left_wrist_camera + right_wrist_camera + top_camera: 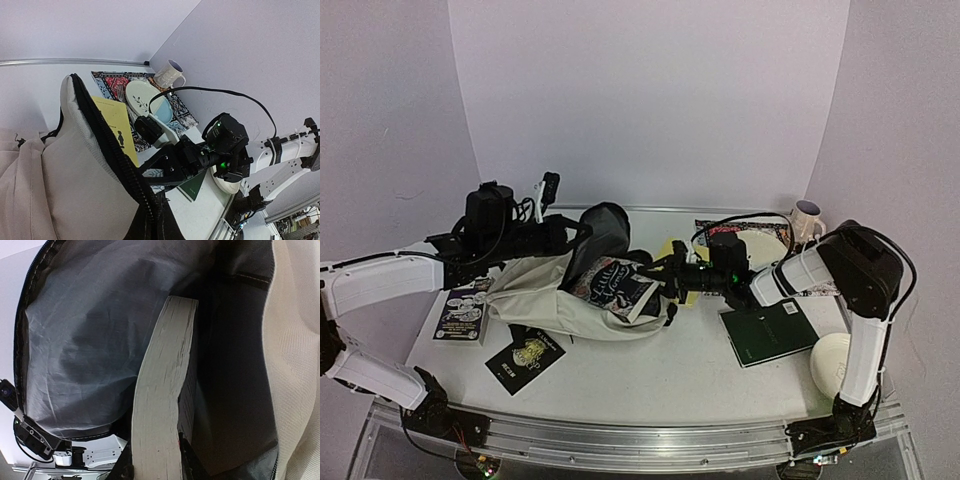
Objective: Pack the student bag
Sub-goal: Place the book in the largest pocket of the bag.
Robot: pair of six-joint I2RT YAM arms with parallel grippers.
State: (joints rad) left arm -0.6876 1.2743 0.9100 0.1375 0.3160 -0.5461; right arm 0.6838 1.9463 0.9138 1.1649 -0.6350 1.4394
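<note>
The cream student bag (545, 295) lies on its side at the table's left, mouth facing right. My left gripper (558, 238) is shut on the bag's upper rim and holds the dark-lined flap (603, 228) up; the zippered rim (107, 145) fills the left wrist view. My right gripper (665, 272) is shut on a thick dark-covered book (620, 283) at the bag's mouth. In the right wrist view the book's pale page edge (162, 390) stands between my right gripper's (155, 466) fingers and reaches into the grey-lined interior (85, 330).
A yellow booklet (116, 127) lies behind the bag. A patterned mat (720, 228) with a plate (145, 100) and a mug (807, 220) are at the back right. A green notebook (770, 330) and a white bowl (832, 362) sit at the right. Two black booklets (525, 358) (462, 315) lie front left.
</note>
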